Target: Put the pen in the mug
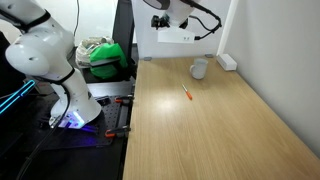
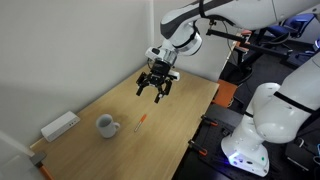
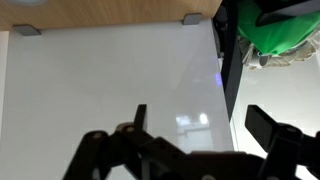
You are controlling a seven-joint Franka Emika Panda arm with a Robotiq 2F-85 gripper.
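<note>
The pen [image 1: 186, 92] is a thin orange-red stick lying flat on the wooden table [image 1: 200, 140]; it also shows in an exterior view [image 2: 141, 122]. The light grey mug [image 1: 199, 68] stands upright a short way beyond it, and in an exterior view [image 2: 106, 125] it is beside the pen. My gripper [image 2: 155, 88] hangs high in the air above the table, well away from both, with its fingers spread open and empty. In the wrist view the two dark fingers [image 3: 200, 125] are apart over a white panel; the pen is out of that view, and a bit of the mug shows at its top left edge.
A flat white box [image 1: 228, 62] lies near the mug by the wall, also seen in an exterior view [image 2: 60, 126]. A white upright panel [image 1: 165, 42] stands at the table's far end. A green bag [image 1: 105, 55] and a white robot body [image 2: 265, 120] sit off the table.
</note>
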